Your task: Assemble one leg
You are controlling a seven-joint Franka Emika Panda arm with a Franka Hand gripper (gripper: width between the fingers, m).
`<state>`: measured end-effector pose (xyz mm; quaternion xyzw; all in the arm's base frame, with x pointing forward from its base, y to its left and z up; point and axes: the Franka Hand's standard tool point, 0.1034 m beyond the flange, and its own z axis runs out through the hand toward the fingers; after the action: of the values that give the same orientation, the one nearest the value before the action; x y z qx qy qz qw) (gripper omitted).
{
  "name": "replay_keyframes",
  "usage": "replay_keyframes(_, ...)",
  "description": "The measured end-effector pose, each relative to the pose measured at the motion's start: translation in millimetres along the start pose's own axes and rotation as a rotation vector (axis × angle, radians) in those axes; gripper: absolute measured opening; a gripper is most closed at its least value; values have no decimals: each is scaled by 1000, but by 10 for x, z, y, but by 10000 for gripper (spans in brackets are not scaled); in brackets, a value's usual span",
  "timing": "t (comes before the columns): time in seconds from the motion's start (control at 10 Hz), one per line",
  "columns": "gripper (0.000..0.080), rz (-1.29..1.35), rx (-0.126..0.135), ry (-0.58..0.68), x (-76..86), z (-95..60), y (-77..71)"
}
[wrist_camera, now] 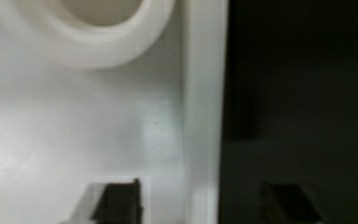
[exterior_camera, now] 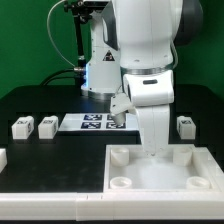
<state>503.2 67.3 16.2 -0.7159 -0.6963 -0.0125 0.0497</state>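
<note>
Three small white legs with markers stand on the black table: two at the exterior view's left [exterior_camera: 22,127] [exterior_camera: 46,125] and one at the right [exterior_camera: 185,125]. The large white panel [exterior_camera: 200,160] with round corner holes lies at the front. My gripper [exterior_camera: 152,148] is down at the panel's far edge. In the wrist view my gripper [wrist_camera: 199,203] is open and holds nothing. One finger [wrist_camera: 114,202] is over the panel [wrist_camera: 87,120] and the other [wrist_camera: 286,202] is over the black table, so the jaws straddle the panel's edge. A corner hole [wrist_camera: 105,18] shows beyond them.
The marker board [exterior_camera: 92,122] lies on the table behind the arm. Another white piece [exterior_camera: 2,157] shows at the exterior view's left edge. The robot's base and cables stand at the back.
</note>
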Motion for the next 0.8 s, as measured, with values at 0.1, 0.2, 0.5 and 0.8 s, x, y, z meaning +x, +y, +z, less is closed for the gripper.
replay_keyframes(0.1,440,0,0,0,-1,1,0)
replay_keyframes(0.2,594,0,0,0,-3,1,0)
replay_keyframes(0.5,646,1,0,0,-5,1,0)
replay_keyframes(0.8,649,2,0,0,-10,1,-1)
